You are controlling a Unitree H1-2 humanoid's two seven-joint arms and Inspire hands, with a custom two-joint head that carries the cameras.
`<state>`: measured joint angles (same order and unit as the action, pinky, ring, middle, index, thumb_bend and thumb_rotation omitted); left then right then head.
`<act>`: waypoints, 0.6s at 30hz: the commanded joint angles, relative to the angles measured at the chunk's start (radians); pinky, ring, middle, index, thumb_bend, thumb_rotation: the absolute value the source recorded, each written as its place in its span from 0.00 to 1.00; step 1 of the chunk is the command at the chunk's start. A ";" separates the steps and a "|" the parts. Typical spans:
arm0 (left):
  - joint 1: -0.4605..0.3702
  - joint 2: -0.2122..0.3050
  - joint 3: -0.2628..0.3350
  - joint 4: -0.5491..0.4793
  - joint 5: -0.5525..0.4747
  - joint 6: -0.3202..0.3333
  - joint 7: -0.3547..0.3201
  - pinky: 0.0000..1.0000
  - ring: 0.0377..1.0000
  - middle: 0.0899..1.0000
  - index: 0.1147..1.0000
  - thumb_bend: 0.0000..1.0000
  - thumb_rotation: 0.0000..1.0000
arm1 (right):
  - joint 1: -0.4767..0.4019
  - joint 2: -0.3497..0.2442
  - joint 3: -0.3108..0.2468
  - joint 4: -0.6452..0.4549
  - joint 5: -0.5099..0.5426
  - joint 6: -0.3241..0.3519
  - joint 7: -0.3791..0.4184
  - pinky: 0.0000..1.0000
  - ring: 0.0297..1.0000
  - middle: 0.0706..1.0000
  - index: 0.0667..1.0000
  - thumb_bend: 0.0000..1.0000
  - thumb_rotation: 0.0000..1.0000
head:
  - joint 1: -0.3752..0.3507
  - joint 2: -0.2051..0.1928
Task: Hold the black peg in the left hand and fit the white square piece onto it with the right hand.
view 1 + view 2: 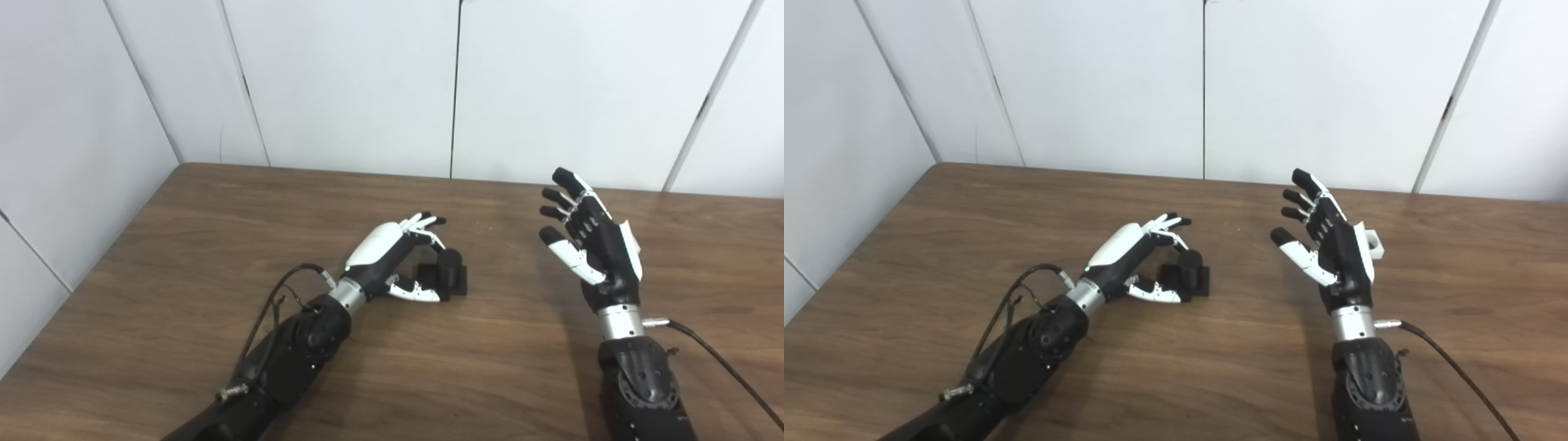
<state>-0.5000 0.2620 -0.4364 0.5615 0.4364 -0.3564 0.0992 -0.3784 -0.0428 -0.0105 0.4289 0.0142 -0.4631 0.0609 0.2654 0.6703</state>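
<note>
Left eye view: the black peg [449, 264] stands upright on its square black base near the middle of the brown wooden counter [184, 257]. The left hand [392, 257] lies low at the peg, its arm coming in from the lower left. Its fingers [425, 222] arch over the top of the peg and its thumb [416, 291] reaches along the near side of the base, so the hand is cupped around the peg (whether it is actually pressing on it cannot be told from here). The right hand [591, 239] is well to the right of the peg, raised above the counter, palm turned toward the peg, fingers spread and straight, grasping nothing. Only a white edge shows behind this hand.

Right eye view: the same peg [1189, 264] sits inside the curl of the left hand [1133, 260], which again wraps it loosely, with contact unclear. The right hand [1329, 239] is released, fingers apart, well to the right of the peg. Just behind it, on the side away from the peg, the white square piece [1374, 242] rests on the counter with a round hole in its top (partly hidden by the hand). A black cable [1451, 367] trails from the right wrist.
</note>
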 commanded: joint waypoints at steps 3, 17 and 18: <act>0.027 -0.038 -0.074 0.032 0.045 -0.054 -0.089 0.98 1.00 0.95 0.43 0.52 0.09 | 0.176 -0.040 -0.014 0.090 -0.001 -0.007 0.007 0.76 0.82 0.88 0.85 0.71 0.52 | -0.003 0.003; 0.049 -0.032 -0.121 0.022 0.058 -0.103 -0.108 0.94 0.99 0.94 0.43 0.52 0.09 | 0.180 -0.044 -0.009 0.082 -0.020 -0.007 -0.012 0.75 0.80 0.87 0.85 0.73 0.53 | -0.105 0.026; 0.052 -0.025 -0.119 0.016 0.050 -0.104 -0.117 0.93 0.99 0.94 0.43 0.52 0.09 | 0.180 -0.041 -0.008 0.082 -0.017 -0.007 -0.010 0.76 0.81 0.87 0.85 0.73 0.53 | -0.150 0.030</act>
<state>-0.5027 0.2407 -0.4992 0.5623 0.4405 -0.4456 0.0719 -0.3723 -0.0489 -0.0086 0.4220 0.0096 -0.4631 0.0556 0.1155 0.6994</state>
